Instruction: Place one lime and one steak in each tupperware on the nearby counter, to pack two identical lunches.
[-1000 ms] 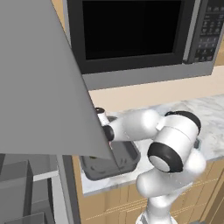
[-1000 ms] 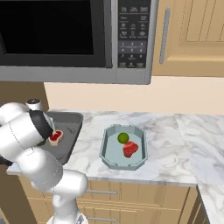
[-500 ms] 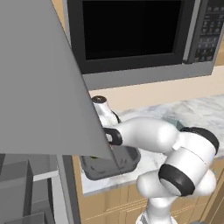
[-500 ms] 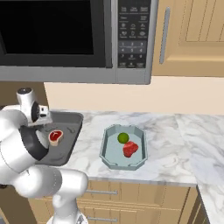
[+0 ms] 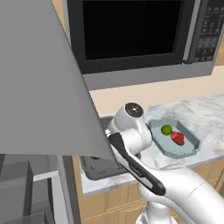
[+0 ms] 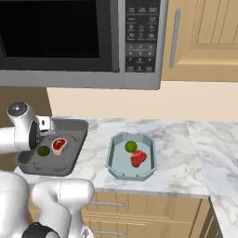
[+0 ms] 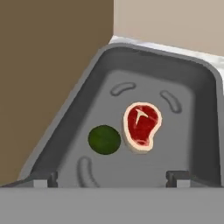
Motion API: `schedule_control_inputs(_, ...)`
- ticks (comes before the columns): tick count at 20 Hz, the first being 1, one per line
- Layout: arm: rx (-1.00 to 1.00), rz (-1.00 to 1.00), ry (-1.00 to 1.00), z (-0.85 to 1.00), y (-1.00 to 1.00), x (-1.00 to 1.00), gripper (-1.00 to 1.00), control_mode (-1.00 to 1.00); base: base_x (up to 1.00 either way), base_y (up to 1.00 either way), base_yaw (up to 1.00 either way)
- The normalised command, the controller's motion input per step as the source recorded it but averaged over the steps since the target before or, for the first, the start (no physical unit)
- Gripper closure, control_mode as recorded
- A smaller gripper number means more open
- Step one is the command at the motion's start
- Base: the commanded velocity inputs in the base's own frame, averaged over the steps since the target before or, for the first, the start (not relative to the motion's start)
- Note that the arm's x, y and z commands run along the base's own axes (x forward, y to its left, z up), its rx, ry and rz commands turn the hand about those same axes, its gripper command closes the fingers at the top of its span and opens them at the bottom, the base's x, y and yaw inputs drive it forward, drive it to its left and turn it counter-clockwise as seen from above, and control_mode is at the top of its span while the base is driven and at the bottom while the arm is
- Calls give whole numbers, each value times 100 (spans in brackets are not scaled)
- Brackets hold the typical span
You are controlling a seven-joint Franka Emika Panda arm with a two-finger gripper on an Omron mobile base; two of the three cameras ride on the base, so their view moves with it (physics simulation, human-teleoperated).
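Dark grey tupperware (image 7: 197,113), rounded corners, shallow moulded floor with raised ribs, sits at the left end of the marbled worktop (image 6: 186,153), right by the left edge. Inside it: pale-rimmed steak (image 7: 141,127) with red centre, flat slab, roughly teardrop shaped, long axis running from the tray's near wall toward its far wall in the hand view. Dark green lime (image 7: 104,139) lies just beside it on the steak's left in that view, apart by a thin gap, round, matte.

Pincer (image 7: 111,179) hangs above the near wall of this tray, fingers spread wide with nothing between them; only the two dark tips show at the bottom of the hand view. Both items lie ahead of and below the pincer, between the tips' span, steak slightly toward the right tip, lime slightly toward the left.

Pale blue-grey octagonal tupperware (image 6: 114,160) sits further right on the worktop, well apart from the dark tray, near the front edge. It holds a brighter yellow-green lime (image 6: 131,146) touching or just beside an all-red steak (image 6: 138,158), lumpy, glossy.

Judgement: each tray looks to have one lime and one steak, so packing seems complete; the coming move is likely a lift straight up away from the dark tray, clear of the rim.
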Motion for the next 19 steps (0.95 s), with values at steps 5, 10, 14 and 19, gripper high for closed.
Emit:
schedule_control_inputs(5, 10, 0, -61, 86, -72, -100, -100, -100, 0, 0, 0)
schedule_control_inputs(10, 7, -9, -13, 6, -53, -67, -100, -100, 0, 0, 0)
schedule_control_inputs(14, 0, 6, -31, -13, -54, -100, -100, -100, 0, 0, 0)
schedule_control_inputs(19, -1, 13, -32, -4, -18, -100, -100, -100, 0, 0, 0)
